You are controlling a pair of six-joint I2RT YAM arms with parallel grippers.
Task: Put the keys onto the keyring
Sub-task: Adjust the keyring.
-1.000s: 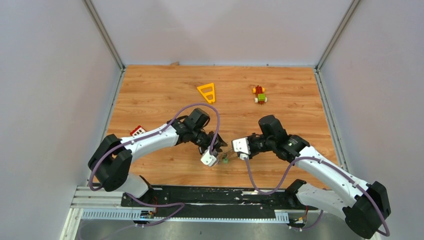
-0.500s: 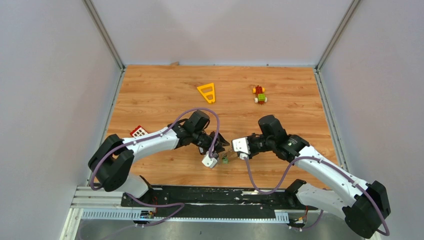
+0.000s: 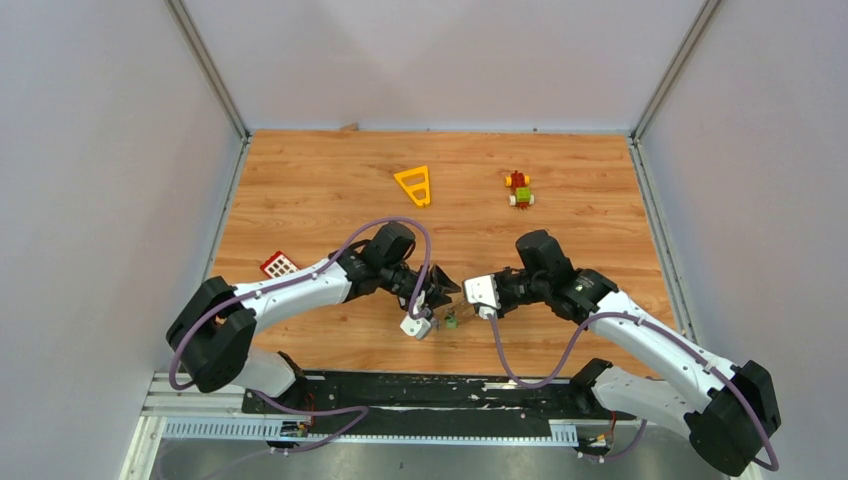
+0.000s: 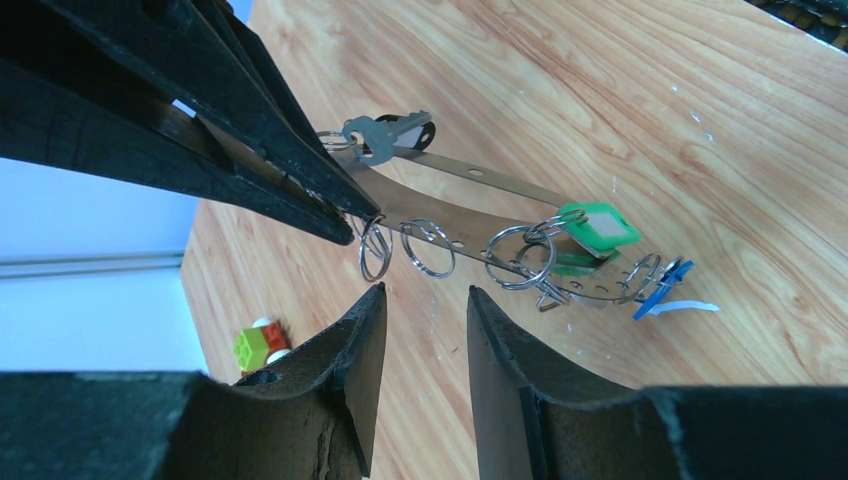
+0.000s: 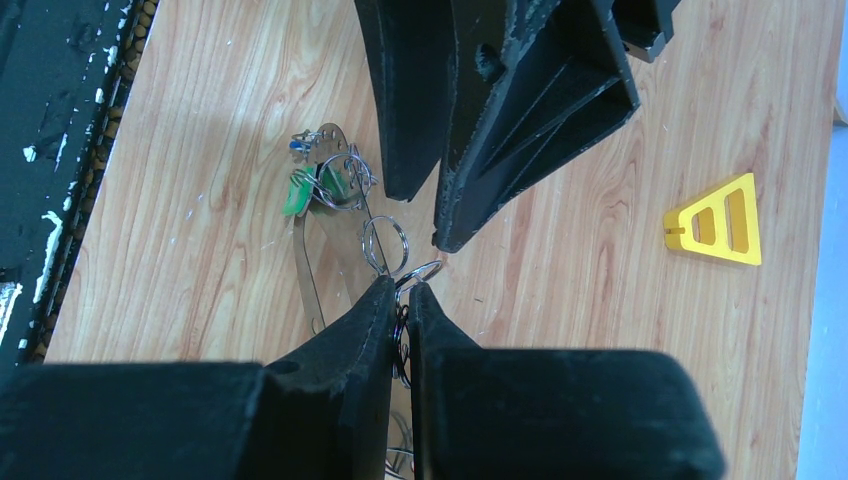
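Observation:
The keyring [image 4: 470,222] is a long silver loop held just above the wood, with several small split rings hanging on it. On it I see a green-tagged key [image 4: 598,226], a blue-tagged key [image 4: 661,286] and a black-tagged key [image 4: 392,135]. My right gripper [image 5: 403,287] is shut on the far end of the keyring [image 5: 312,255]. My left gripper [image 4: 424,295] is open and empty, its tips just short of the hanging rings. In the top view the left gripper [image 3: 437,299] and right gripper [image 3: 463,303] meet over the keys [image 3: 452,320].
A yellow triangle frame [image 3: 414,185] and a red-green-yellow toy block figure [image 3: 519,189] lie farther back; they also show in the right wrist view [image 5: 718,222] and left wrist view [image 4: 258,347]. A red and white block [image 3: 278,264] lies at the left. The black base rail [image 3: 400,392] runs along the near edge.
My left arm has lowered and shifted a little, bringing its gripper slightly closer to the keyring. The right arm and keyring have stayed in place.

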